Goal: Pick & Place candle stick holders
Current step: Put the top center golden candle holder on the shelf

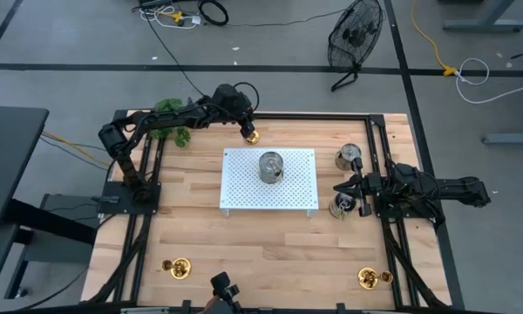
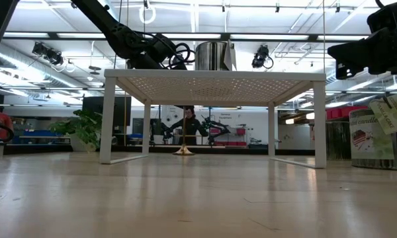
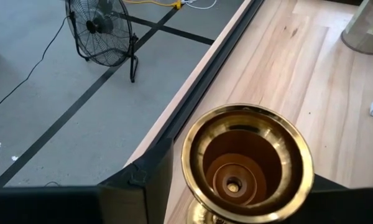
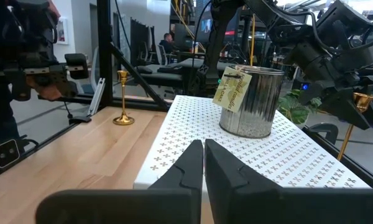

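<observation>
Candle stick holders are scattered: one tall holder [image 1: 251, 135] sits at the far edge of the table [image 1: 270, 240] right under your left gripper [image 1: 244, 122], and two more holders [image 1: 178, 266] [image 1: 369, 277] wait at the near corners. From the left wrist you're looking straight down the tall one's brass cup [image 3: 247, 163]. I can't tell if those jaws are apart or already on it. Your right gripper [image 4: 203, 163] idles by the white perforated stand [image 1: 244, 187], fingers pressed together, empty. Polished brass is likely slick and top-heavy on that stem, so you'd want to pinch the stem just under the cup, not the rim.
</observation>
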`<state>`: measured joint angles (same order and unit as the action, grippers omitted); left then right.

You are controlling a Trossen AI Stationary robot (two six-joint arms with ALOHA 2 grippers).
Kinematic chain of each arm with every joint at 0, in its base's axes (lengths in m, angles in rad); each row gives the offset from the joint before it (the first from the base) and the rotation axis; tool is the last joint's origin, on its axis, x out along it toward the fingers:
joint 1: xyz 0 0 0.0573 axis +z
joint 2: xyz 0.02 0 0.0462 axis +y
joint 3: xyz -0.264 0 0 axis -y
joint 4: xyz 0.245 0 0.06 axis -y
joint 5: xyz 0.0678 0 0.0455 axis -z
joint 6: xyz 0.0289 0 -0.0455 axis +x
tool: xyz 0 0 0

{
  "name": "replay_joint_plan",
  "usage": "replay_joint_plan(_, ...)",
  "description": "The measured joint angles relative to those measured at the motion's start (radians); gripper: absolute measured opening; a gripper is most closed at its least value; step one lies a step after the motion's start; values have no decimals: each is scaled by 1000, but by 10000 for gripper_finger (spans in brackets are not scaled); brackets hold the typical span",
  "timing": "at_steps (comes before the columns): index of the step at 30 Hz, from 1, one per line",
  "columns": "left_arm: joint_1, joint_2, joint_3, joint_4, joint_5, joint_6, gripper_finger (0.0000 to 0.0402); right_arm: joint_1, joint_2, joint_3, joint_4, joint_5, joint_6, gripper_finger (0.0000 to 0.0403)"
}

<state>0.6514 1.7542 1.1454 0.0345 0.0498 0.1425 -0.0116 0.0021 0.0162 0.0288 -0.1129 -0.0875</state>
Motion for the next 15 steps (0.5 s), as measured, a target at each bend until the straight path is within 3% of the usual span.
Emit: replay_joint_plan(15,0,0,0,0,0,1,108,0,0,0,0,0,0,21)
